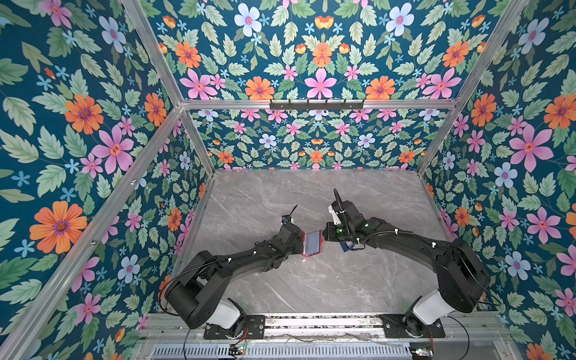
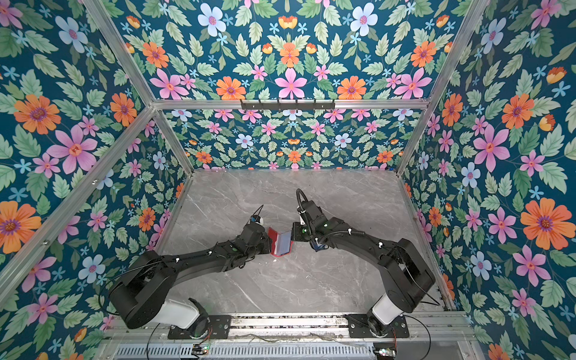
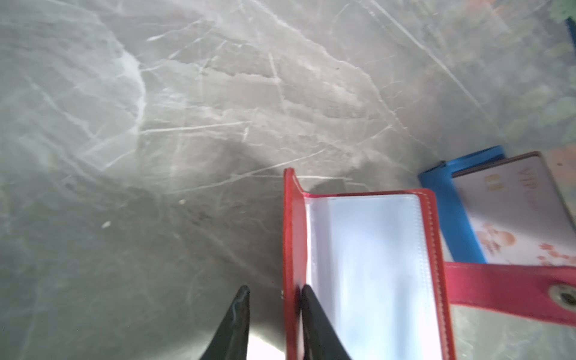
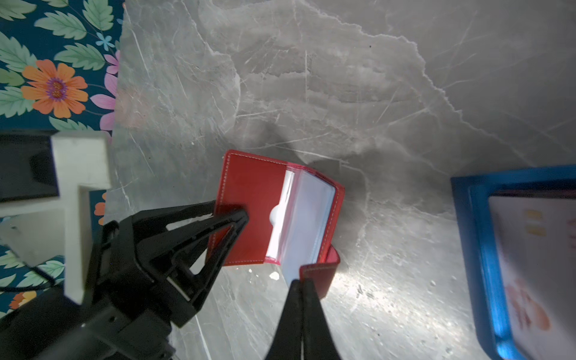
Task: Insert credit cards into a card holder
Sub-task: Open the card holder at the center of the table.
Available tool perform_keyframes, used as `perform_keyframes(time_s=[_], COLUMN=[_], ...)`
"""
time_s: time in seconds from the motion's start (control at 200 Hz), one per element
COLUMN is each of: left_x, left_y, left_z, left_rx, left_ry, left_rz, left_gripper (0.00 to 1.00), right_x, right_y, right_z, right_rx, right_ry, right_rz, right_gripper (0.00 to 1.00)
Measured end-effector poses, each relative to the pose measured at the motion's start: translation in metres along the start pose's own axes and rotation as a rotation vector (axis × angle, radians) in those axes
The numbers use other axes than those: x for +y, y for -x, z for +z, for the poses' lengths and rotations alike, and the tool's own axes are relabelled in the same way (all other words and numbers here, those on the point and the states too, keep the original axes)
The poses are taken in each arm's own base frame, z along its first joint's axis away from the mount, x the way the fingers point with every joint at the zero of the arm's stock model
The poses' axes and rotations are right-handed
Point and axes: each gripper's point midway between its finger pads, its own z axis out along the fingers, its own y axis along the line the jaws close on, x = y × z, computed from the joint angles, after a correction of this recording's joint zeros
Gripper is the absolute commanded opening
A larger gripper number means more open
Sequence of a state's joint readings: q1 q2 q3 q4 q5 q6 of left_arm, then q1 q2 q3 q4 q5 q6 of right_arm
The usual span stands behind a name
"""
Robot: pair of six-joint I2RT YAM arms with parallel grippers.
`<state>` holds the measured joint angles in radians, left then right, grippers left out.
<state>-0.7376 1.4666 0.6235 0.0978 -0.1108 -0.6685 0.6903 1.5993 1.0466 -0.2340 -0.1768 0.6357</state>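
The red card holder stands open mid-table between both arms, its clear sleeves showing. My left gripper straddles its left cover. One finger rests against the inside and the other stands a little off the outside, so it is open. My right gripper is shut on the holder's snap tab, which stretches out sideways. A whitish-pink patterned credit card lies in a blue tray beside the holder.
The blue tray sits on the grey marble table, mostly under my right arm in both top views. Flowered walls enclose the table on three sides.
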Motion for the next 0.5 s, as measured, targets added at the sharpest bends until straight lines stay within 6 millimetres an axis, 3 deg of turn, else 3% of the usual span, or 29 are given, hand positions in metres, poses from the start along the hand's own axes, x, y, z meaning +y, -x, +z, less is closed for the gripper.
perform_keyframes(time_s=[0.275, 0.5], left_x=[0.022, 0.032], left_y=[-0.019, -0.025], left_z=[0.004, 0.004], left_rx=[0.028, 0.023], left_ry=[0.071, 0.1], left_rz=[-0.028, -0.068], left_gripper=[0.3, 0.45], right_x=[-0.021, -0.03], right_y=[-0.012, -0.018], right_z=[0.033, 0.049], right_rx=[0.07, 0.109], right_ry=[-0.083, -0.111], right_rz=[0.002, -0.009], right_gripper=[0.0, 0.0])
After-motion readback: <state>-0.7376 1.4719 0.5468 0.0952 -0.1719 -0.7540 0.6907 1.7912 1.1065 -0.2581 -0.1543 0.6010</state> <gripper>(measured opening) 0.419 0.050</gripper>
